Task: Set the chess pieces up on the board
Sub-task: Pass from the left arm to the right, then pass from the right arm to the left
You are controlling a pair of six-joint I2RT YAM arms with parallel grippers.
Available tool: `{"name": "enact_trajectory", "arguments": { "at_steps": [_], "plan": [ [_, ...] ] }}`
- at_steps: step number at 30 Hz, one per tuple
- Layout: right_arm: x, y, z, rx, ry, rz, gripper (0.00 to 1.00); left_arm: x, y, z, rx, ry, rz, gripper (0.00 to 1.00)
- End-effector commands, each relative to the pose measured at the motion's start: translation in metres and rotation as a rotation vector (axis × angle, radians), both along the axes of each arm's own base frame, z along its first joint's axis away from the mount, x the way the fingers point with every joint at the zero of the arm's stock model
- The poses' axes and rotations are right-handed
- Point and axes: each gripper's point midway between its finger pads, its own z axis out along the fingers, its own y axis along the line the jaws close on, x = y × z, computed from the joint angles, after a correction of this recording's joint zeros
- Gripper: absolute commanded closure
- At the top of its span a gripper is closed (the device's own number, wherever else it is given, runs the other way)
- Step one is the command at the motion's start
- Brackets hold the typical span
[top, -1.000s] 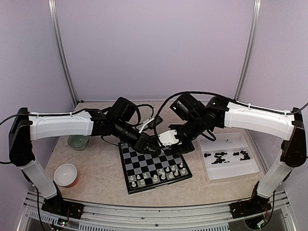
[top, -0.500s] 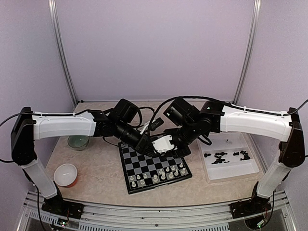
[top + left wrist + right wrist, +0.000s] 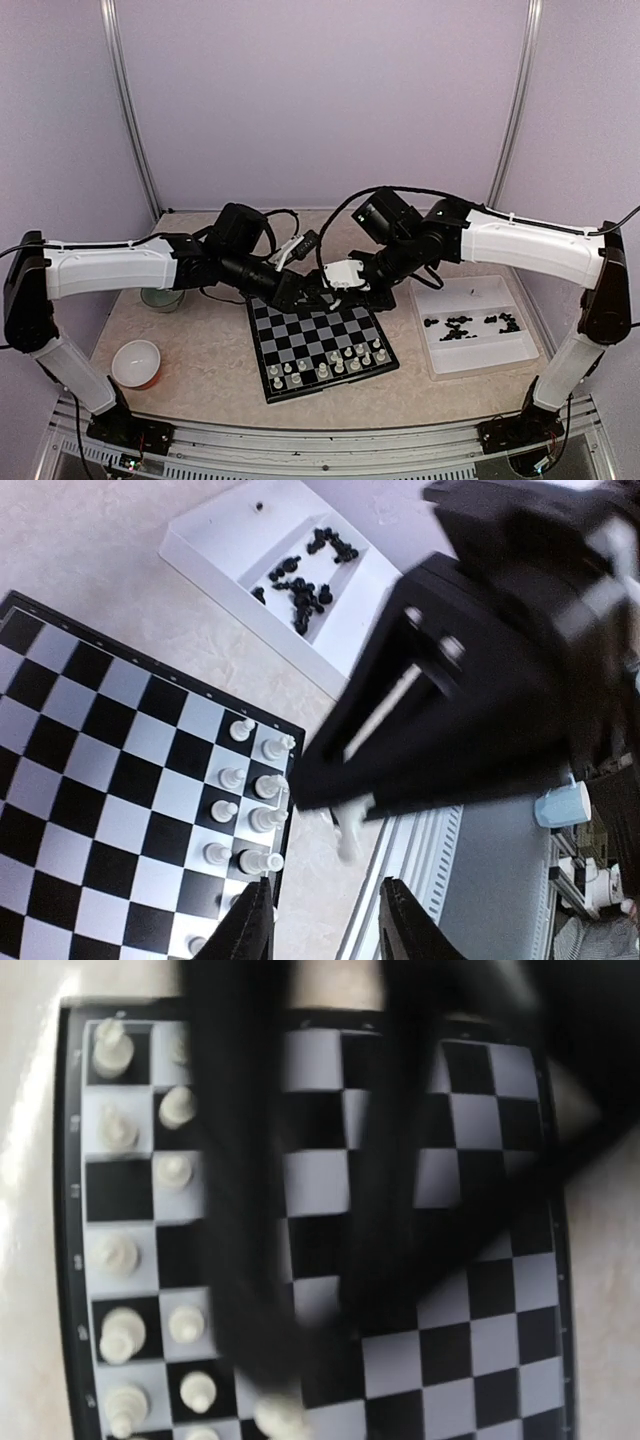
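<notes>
Left tool point(image 3: 322, 927) parted since; right tool point(image 3: 336, 802) seemingly pinching cream piece point(image 3: 348, 840).

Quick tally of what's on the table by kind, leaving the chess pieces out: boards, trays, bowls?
Board: 1
Tray: 1
Bowls: 2 (white bowl, green bowl)
Total: 4

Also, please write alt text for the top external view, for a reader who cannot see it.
The left gripper and the right gripper hang close together over the far edge of the board. In its two near rows stand cream chess pieces; black chess pieces lie in a white tray at the right.
</notes>
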Motion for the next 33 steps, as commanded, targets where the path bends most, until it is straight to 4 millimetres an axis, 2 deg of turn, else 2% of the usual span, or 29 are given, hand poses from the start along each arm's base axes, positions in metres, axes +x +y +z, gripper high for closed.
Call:
{"name": "enact_trajectory", "arguments": {
  "at_steps": [1, 3, 5, 7, 9, 13, 18, 26, 33],
  "plan": [
    [0.018, -0.001, 0.045, 0.268, 0.259, -0.126, 0.94, 0.031, 0.021, 0.068, -0.185, -0.282, 0.228, 0.63],
    [0.021, -0.004, 0.064, 0.407, 0.451, -0.151, 0.93, 0.036, 0.033, 0.088, -0.266, -0.399, 0.343, 0.62],
    [0.022, -0.007, 0.076, 0.489, 0.595, -0.145, 0.93, 0.030, 0.044, 0.111, -0.356, -0.508, 0.414, 0.59],
    [0.019, -0.007, 0.084, 0.524, 0.685, -0.124, 0.93, 0.024, 0.044, 0.132, -0.412, -0.570, 0.439, 0.57],
    [0.018, -0.008, 0.093, 0.558, 0.752, -0.103, 0.93, 0.023, 0.035, 0.136, -0.402, -0.588, 0.430, 0.56],
    [0.016, -0.009, 0.099, 0.586, 0.829, -0.076, 0.92, 0.020, 0.013, 0.127, -0.395, -0.577, 0.391, 0.53],
    [0.014, -0.009, 0.099, 0.587, 0.853, -0.062, 0.91, 0.024, -0.002, 0.122, -0.405, -0.562, 0.371, 0.54],
    [0.009, -0.012, 0.094, 0.580, 0.861, -0.061, 0.90, 0.025, -0.018, 0.123, -0.416, -0.552, 0.317, 0.64],
    [0.009, -0.012, 0.091, 0.577, 0.864, -0.060, 0.89, 0.024, -0.026, 0.124, -0.428, -0.547, 0.281, 0.69]
  ]
}}
